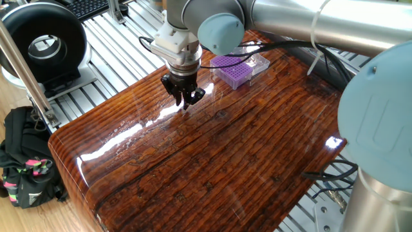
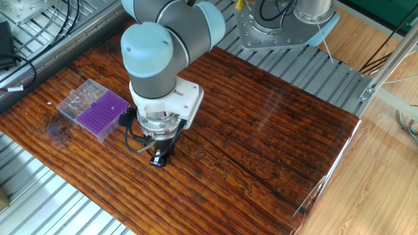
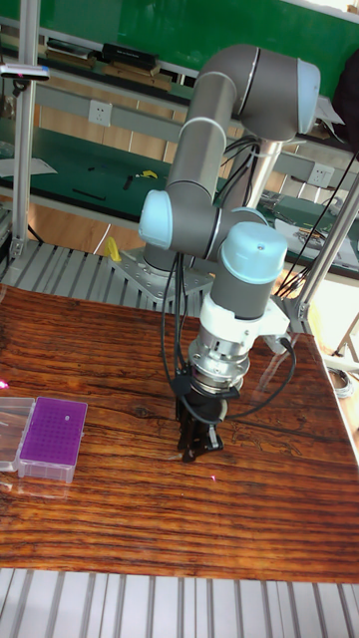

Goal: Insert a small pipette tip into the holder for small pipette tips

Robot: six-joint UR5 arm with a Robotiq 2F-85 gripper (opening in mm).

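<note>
The holder for small pipette tips is a purple rack with a grid of tiny holes, set in a clear plastic box at the table's far side. It also shows as the purple rack and the rack. My gripper points straight down, its fingertips just above the wood, a short way in front of the holder. The same gripper stands with its dark fingers slightly apart. No small pipette tip can be made out between them or on the wood.
The clear lid of the box lies open beside the rack. A black round device stands left of the table. Cables run along the back edge. The table is glossy dark wood on aluminium rails.
</note>
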